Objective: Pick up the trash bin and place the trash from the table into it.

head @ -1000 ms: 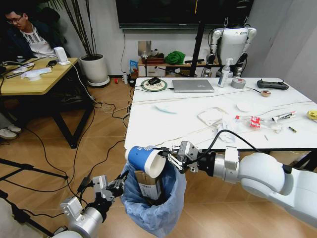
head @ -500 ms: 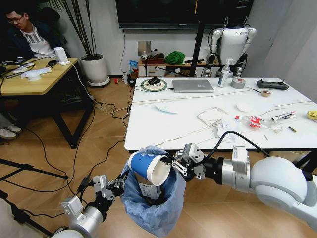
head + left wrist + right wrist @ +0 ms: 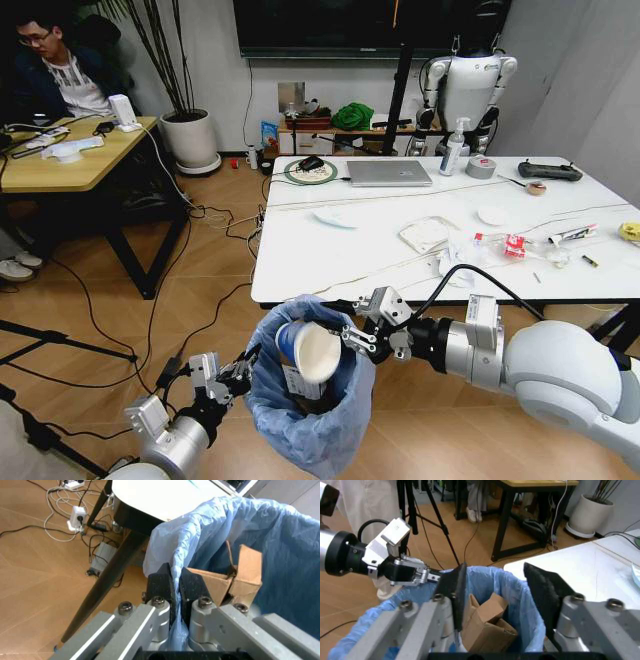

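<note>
Head cam looks down from high, table (image 3: pixel 400 250) at 1 o'clock. Left wrist cam sits v. close, facing the trash bin (image 3: pixel 260 536) rim. Right wrist cam looks into it from above (shared: bin).

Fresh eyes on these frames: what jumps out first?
The trash bin with its crinkly blue bag, just off the table's near edge, its rim pinched in the left pincer. A blue paper cup lies tilted in the bin's mouth above a brown cardboard box, with the right pincer open beside it. Wrappers and a red-capped bottle lie on the tabletop.
</note>
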Tool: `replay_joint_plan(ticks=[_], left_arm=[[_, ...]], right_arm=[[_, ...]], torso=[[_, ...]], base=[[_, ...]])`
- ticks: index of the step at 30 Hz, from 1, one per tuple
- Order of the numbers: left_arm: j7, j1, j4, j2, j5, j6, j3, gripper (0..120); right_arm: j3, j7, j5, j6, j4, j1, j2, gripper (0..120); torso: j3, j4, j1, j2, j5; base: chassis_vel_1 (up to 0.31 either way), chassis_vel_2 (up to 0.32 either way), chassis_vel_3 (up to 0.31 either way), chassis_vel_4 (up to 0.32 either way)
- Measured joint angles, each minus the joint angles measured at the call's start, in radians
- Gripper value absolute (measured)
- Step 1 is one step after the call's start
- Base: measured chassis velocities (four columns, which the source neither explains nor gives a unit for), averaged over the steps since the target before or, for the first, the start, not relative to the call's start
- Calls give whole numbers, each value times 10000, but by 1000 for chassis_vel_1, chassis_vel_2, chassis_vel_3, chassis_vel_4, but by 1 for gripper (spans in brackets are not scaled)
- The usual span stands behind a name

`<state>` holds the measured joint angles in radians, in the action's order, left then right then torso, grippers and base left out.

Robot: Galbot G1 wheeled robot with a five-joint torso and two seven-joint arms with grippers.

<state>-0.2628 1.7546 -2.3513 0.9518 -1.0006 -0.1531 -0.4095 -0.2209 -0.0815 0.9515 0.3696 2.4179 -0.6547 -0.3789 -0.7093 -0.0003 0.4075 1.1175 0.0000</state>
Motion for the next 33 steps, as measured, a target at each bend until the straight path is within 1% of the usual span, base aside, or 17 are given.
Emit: replay_joint_plan(ticks=[3,5,6,7,12,14,16,17,18,20,21,22,23,24,29,31,33], left_arm=[[1,9,11,12,0,0,-4,0],[4,65,19,52,13,0,-39,0],[9,152,20,85,41,0,-81,0],[9,152,20,85,41,0,-81,0],[77,511,-9,269,203,2,-308,0],[87,548,-22,299,230,4,-330,0],[156,755,-91,407,341,14,-443,0],[179,848,-122,424,378,18,-491,0],[179,848,-122,424,378,18,-491,0],[206,953,-176,442,409,20,-604,0],[206,969,-186,444,410,22,-621,0],[209,1066,-248,455,413,25,-719,0],[217,1115,-276,463,417,25,-769,0],[217,1115,-276,463,417,25,-769,0],[323,1366,-302,580,529,62,-1020,0],[334,1380,-302,602,539,66,-1025,0],[385,1474,-307,704,597,77,-1058,0]], right_arm=[[6,19,-4,-46,-38,-10,-10,55],[212,310,110,-168,-135,-14,-217,64],[415,682,211,-217,-318,-18,-505,70],[415,682,211,-217,-318,-18,-505,70],[939,1594,258,-697,-1562,18,-1662,90],[1001,1656,257,-716,-1706,25,-1778,94],[1208,1914,237,-739,-2488,122,-2383,99],[1231,1936,192,-727,-2908,234,-2663,100],[1231,1936,192,-727,-2908,234,-2663,100],[1072,1942,5,-677,-3788,608,-3328,100],[1027,1939,-14,-668,-3912,667,-3432,100],[780,1985,-84,-607,-4579,1041,-3946,100],[661,2013,-99,-575,-4875,1231,-4189,100],[661,2013,-99,-575,-4875,1231,-4189,100],[-176,2140,-134,-325,-6377,2401,-5277,100],[-236,2149,-137,-314,-6491,2487,-5348,100],[-683,2181,-199,-279,-7266,3102,-5758,100]], torso=[[0,0,0,0,-1],[0,-2,0,0,-2],[0,-1,0,0,-2],[0,-1,0,0,-2],[-1,3,0,-1,1],[-1,1,1,-1,0],[-2,0,0,-2,-1],[-2,-1,0,-2,-1],[-2,-1,0,-2,-1],[-1,-1,0,-2,-3],[-1,-3,0,-2,-5],[-3,-1,1,-2,0],[-3,2,1,-3,2],[-3,2,1,-3,2],[-1,1,0,-2,-1],[-1,2,1,-2,-3],[-1,1,1,-2,-3]], base=[[0,0,0,0],[0,0,0,0],[0,0,0,0],[0,0,0,0],[0,0,0,0],[0,0,0,0],[0,0,0,0],[0,0,0,0],[0,0,0,0],[0,0,0,0],[0,0,0,0],[0,0,0,0],[0,0,0,0],[0,0,0,0],[0,0,0,0],[0,0,0,0],[0,0,0,0]])
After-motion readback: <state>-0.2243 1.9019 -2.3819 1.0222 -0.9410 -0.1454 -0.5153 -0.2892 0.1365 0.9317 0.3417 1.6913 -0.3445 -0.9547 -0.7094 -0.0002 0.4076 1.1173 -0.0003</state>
